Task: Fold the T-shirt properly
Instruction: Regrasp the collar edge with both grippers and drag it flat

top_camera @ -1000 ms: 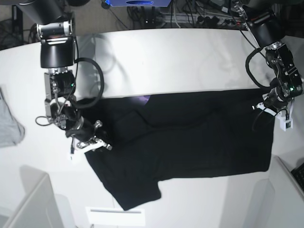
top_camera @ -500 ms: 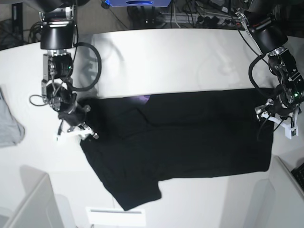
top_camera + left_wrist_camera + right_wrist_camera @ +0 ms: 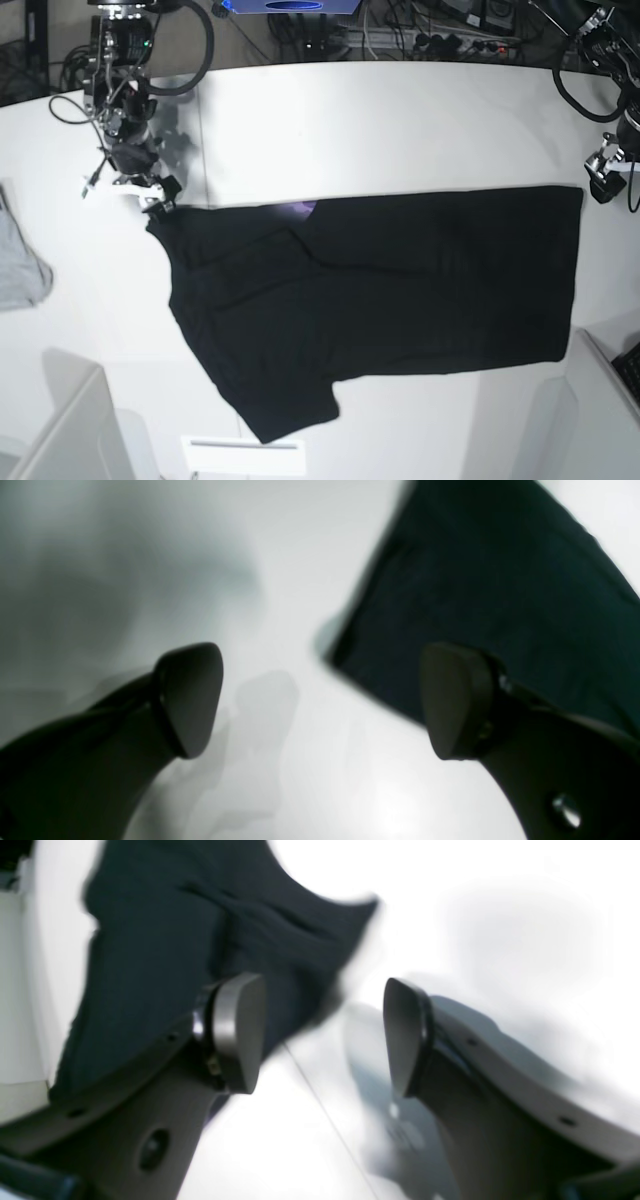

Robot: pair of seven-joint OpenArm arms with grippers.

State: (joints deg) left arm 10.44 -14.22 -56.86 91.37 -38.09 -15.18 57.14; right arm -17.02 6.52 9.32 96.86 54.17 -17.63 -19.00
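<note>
The black T-shirt (image 3: 400,290) lies folded in half lengthwise on the white table (image 3: 350,130), plain side up, with a small purple patch at its far edge. One sleeve points toward the near edge. My right gripper (image 3: 128,190) is open and empty just beyond the shirt's far-left corner. In the right wrist view the gripper (image 3: 322,1032) is open, with the shirt (image 3: 165,940) behind its left finger. My left gripper (image 3: 607,172) is open and empty off the shirt's far-right corner. In the left wrist view the gripper (image 3: 322,700) is open over bare table beside the shirt's corner (image 3: 500,580).
A light grey garment (image 3: 22,265) lies at the table's left edge. White bins stand at the near left (image 3: 60,430) and near right (image 3: 600,400). A white sheet (image 3: 243,455) lies at the near edge. Cables and gear run behind the table.
Both grippers have let go of the shirt and moved toward the far side, the right one to the far left, the left one to the far right. The shirt's far corners now lie stretched outward.
</note>
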